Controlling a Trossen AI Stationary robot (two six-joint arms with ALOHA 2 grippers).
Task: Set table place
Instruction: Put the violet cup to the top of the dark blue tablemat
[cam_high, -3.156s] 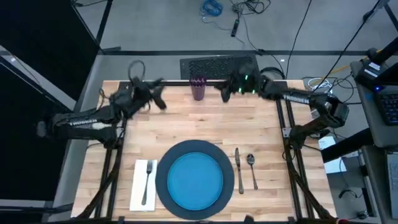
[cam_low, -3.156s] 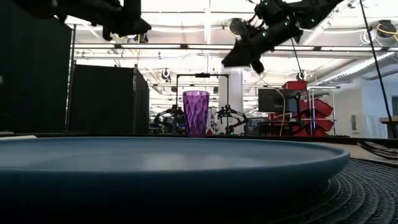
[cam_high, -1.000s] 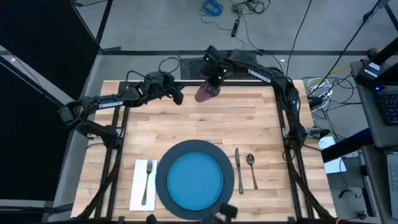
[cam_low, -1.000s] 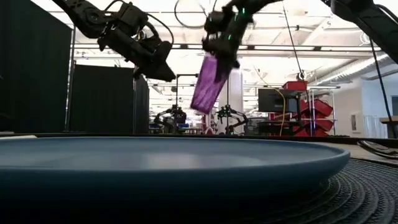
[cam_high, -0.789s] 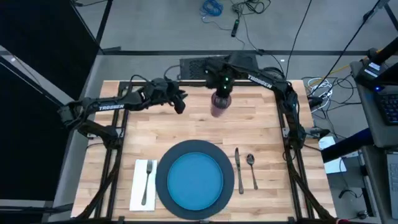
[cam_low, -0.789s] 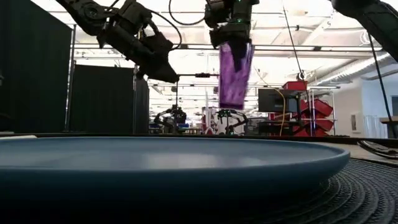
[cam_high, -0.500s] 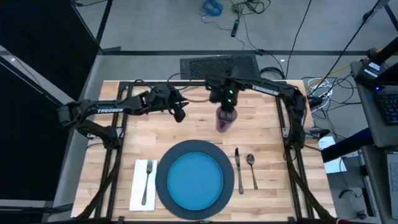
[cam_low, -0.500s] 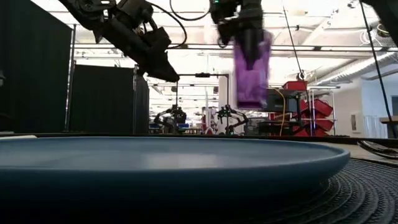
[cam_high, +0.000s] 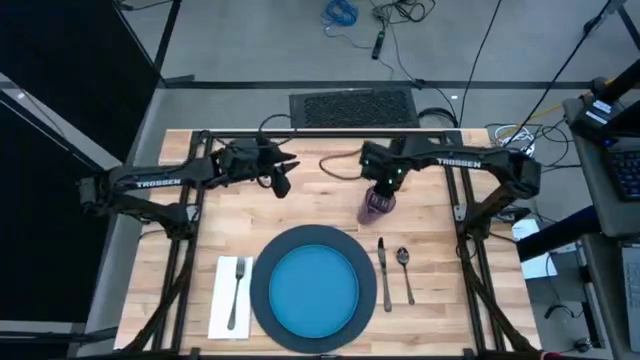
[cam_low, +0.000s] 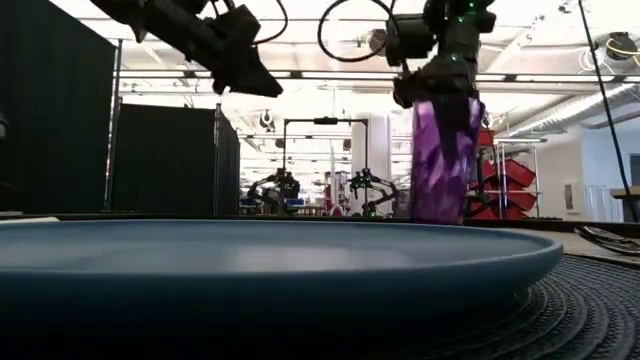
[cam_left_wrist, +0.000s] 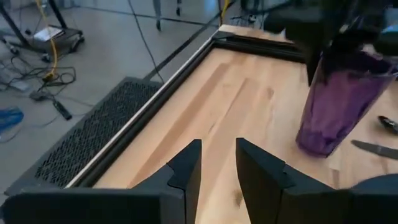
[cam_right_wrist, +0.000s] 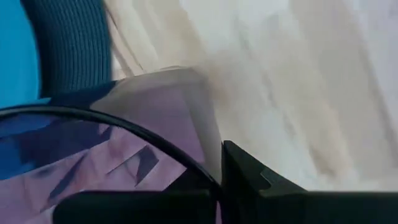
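Note:
The purple cup (cam_high: 374, 207) stands upright just beyond the knife (cam_high: 383, 272) and spoon (cam_high: 405, 270), to the right of the dark charger (cam_high: 262, 300) that carries the blue plate (cam_high: 315, 290). My right gripper (cam_high: 384, 181) is shut on the cup's top; it also shows in the low view (cam_low: 445, 75). A white napkin (cam_high: 222, 300) with the fork (cam_high: 237, 292) on it lies left of the charger. My left gripper (cam_high: 281, 183) hovers above the table's far middle, narrowly open with nothing between its fingers; its wrist view shows the cup (cam_left_wrist: 339, 99) ahead. My right gripper holds the cup by its upper rim (cam_right_wrist: 186, 155), coming from above with the fingers pointing down. One finger (cam_right_wrist: 249, 180) lies against the outside of the wall; the other seems to be inside. The cup hangs upright, its base (cam_left_wrist: 317, 144) at the tabletop; whether it touches, I cannot tell.
Bare wood (cam_high: 300, 205) lies between the two grippers and beyond the charger. A black frame (cam_high: 300, 132) edges the table's far side, with a dark grille (cam_high: 350, 104) on the floor behind it. The right arm (cam_high: 470, 160) reaches in from the table's right edge.
My right gripper has carried the cup from the far edge toward the near right and downward, to the spot beyond the knife. The cup, tilted a second ago, now stands upright. My left gripper has shifted a little to the left.

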